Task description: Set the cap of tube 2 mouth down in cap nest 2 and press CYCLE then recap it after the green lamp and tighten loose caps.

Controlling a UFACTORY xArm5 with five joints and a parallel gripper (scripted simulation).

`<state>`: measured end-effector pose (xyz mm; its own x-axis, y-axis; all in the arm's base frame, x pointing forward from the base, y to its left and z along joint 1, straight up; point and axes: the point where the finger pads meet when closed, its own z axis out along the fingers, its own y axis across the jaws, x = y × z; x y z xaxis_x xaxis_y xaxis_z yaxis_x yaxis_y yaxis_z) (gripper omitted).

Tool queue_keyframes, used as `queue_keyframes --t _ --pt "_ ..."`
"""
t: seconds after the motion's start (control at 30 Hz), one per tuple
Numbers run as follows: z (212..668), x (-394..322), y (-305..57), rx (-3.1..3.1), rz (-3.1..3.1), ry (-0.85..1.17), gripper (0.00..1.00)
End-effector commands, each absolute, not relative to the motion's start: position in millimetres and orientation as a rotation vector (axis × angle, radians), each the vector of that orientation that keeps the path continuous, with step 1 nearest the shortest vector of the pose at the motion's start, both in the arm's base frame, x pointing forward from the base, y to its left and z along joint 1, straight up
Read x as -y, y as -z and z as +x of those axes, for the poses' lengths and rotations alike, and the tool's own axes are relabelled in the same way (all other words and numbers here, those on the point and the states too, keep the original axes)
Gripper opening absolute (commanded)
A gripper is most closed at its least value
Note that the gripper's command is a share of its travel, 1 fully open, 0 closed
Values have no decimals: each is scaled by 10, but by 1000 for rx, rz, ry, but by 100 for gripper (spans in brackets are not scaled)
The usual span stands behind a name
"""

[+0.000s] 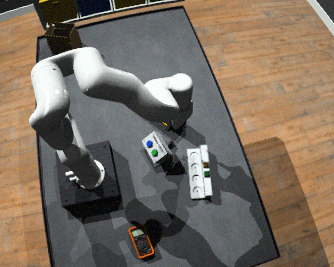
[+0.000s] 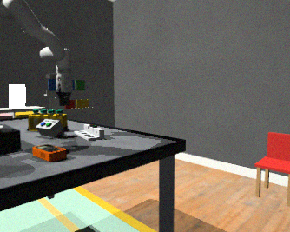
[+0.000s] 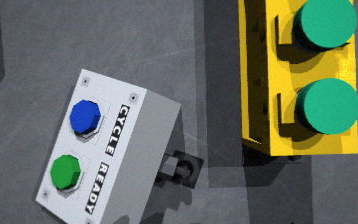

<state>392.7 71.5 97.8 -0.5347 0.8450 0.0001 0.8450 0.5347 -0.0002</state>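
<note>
An orange meter lies close to the near edge of the bench. A bit further in, the arm stands on a black base by the left edge. Past the meter, in the middle of the bench, sits the gray key box with the blue key and the green key on its top. The white cap tray lies just beside the box, toward the right edge. Behind the box stands the yellow tube station. Its green caps all sit on their tubes. The gripper hangs high over the station, touching nothing, with its fingers half apart and nothing between them. A brown box sits at the far left corner.
</note>
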Motion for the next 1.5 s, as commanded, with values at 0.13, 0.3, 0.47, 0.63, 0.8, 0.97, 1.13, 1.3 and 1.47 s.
queue_keyframes --t 0.13,0.3,0.47,0.63,0.8,0.97,1.13,1.3,1.47 --pt "3939 -717 -989 2772 -1490 -1 46" --pt "3898 -880 -988 2638 -1716 0 46" --pt "3838 -1115 -987 2432 -1997 1 46" --pt "3788 -1313 -987 2216 -2233 2 46" --pt "3729 -1544 -986 1998 -2430 3 46" --pt "3658 -1826 -985 1990 -2436 3 46" --pt "3578 -2142 -984 1990 -2436 3 46" --pt "3525 -2350 -983 1989 -2436 3 46" --pt "3481 -2522 -983 1989 -2436 3 46"
